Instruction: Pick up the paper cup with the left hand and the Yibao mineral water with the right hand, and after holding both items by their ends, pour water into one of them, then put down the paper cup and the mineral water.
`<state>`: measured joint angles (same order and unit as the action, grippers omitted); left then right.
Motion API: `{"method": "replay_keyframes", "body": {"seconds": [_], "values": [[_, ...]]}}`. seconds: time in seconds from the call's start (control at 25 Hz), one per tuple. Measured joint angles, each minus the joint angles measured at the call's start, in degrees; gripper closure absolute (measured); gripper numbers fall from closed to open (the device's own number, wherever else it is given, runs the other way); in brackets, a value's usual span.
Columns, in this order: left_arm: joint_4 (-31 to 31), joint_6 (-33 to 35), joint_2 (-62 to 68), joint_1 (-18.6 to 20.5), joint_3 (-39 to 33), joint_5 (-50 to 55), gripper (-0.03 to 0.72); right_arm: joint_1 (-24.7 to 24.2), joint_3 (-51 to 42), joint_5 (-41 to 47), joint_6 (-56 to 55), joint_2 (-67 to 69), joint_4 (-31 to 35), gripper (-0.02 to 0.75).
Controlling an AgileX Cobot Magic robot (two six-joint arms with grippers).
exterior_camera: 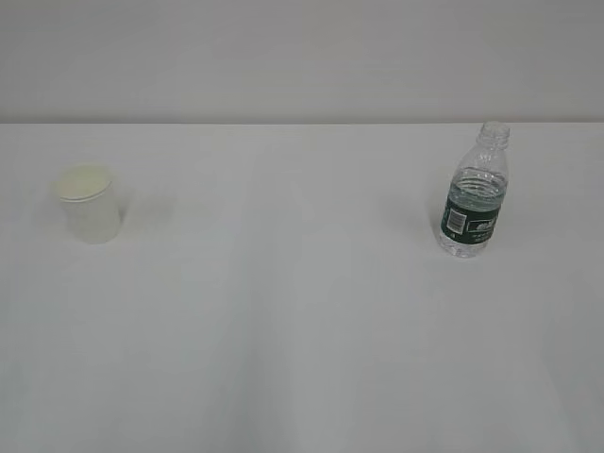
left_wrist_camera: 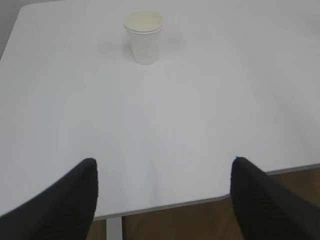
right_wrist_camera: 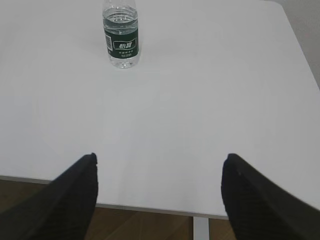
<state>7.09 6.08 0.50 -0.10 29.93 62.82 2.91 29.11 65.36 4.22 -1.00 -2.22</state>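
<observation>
Paper cup (left_wrist_camera: 143, 36), twelve o'clock from my left hand (left_wrist_camera: 162, 197), jaws wide, empty: light, crushable; grip low, gently. Yibao mineral water (right_wrist_camera: 120, 36), eleven o'clock from my right hand (right_wrist_camera: 159, 192), likewise wide: uncapped, slick; grip base.

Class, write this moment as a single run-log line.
stage: before pickup | left gripper: open, far from cup | right gripper: open, far from bottle | cup, uncapped bottle: upright on table
</observation>
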Motion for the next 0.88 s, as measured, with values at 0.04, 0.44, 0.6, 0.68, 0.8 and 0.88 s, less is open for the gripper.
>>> {"method": "replay_keyframes", "body": {"seconds": [0.04,0.44,0.6,0.68,0.8,0.88], "values": [[0.00,0.00,0.00,0.00,0.00,0.00,0.095,0.00,0.00,0.00,0.00,0.00,0.00,0.154],[0.00,0.00,0.00,0.00,0.00,0.00,0.095,0.00,0.00,0.00,0.00,0.00,0.00,0.154],[0.00,0.00,0.00,0.00,0.00,0.00,0.095,0.00,0.00,0.00,0.00,0.00,0.00,0.154],[0.00,0.00,0.00,0.00,0.00,0.00,0.095,0.00,0.00,0.00,0.00,0.00,0.00,0.154],[0.00,0.00,0.00,0.00,0.00,0.00,0.095,0.00,0.00,0.00,0.00,0.00,-1.14,0.154],[0.00,0.00,0.00,0.00,0.00,0.00,0.095,0.00,0.00,0.00,-0.11,0.00,-3.17,0.154]]}}
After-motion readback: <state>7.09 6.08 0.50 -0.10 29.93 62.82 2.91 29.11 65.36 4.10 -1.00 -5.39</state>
